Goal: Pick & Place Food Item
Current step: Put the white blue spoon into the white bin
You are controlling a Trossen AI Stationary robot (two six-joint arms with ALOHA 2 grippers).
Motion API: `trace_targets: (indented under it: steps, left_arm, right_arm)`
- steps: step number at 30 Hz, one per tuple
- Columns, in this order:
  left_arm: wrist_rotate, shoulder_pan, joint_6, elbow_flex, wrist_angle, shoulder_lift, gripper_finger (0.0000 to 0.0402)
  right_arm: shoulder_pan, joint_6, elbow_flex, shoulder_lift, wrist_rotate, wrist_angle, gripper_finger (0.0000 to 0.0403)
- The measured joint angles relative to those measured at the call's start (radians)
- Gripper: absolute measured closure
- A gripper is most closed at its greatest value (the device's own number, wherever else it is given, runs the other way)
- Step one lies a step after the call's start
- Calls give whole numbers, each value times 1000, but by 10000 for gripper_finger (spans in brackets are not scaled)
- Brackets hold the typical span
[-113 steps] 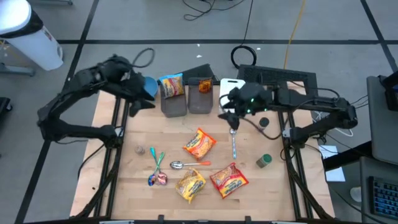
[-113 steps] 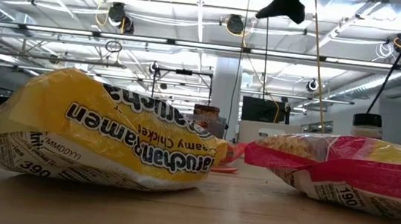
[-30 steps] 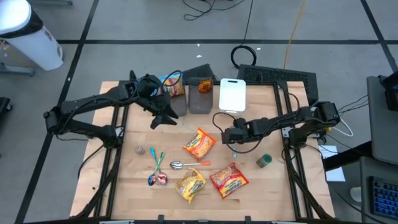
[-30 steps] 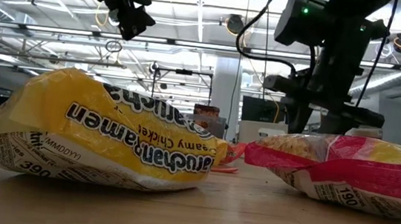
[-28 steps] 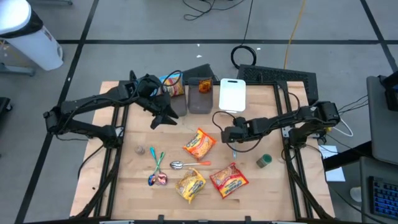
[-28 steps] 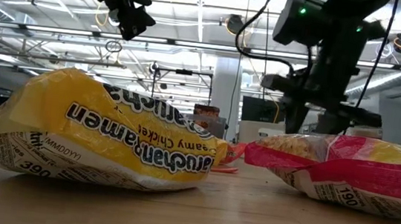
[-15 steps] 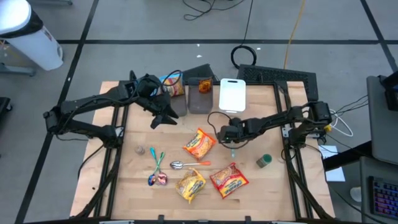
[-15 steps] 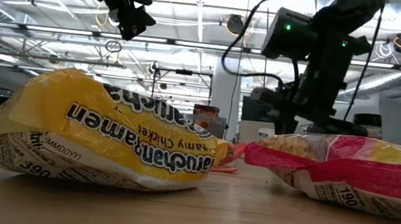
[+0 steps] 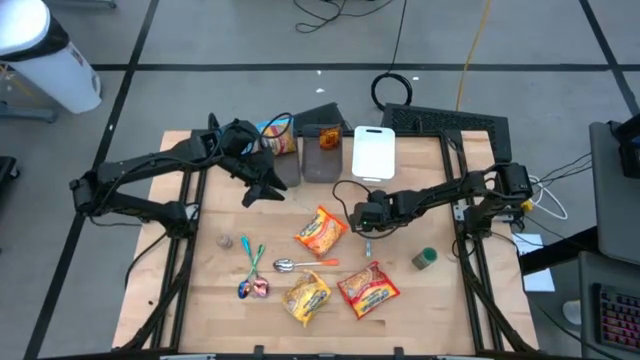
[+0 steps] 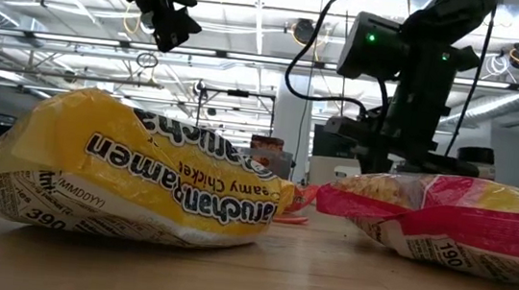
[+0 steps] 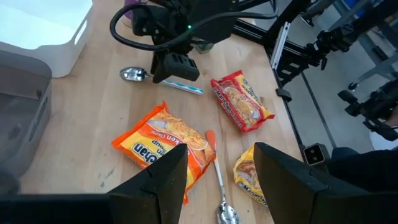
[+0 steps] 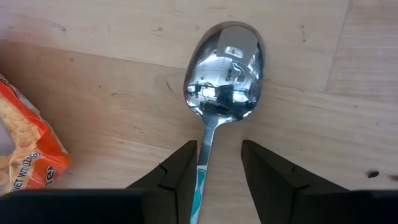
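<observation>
Now | right gripper [image 12: 213,168] low, jaws straddling spoon [image 12: 221,74] handle (unclamped) | left gripper [image 9: 262,188] raised, jaws apart

Polished mirror-bright metal spoon [image 12: 225,65], matt pale wood-plank table [image 12: 93,74], glossy crinkled plastic ramen packet [image 12: 25,140]

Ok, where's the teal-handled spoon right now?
High view: the spoon lies on the table right of centre, beside the orange ramen packet, between the right gripper's fingers.
</observation>
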Motion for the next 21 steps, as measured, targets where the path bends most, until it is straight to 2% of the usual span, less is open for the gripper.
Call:
trace_targets:
  steps: [9, 21]
  left_arm:
    - [0, 0, 0, 0, 0, 0, 206]
    - [0, 0, -1, 0, 0, 0, 206]
  right_arm:
    - [0, -1, 0, 1, -2, -23, 300]
    - [0, -20, -1, 1, -21, -32, 394]
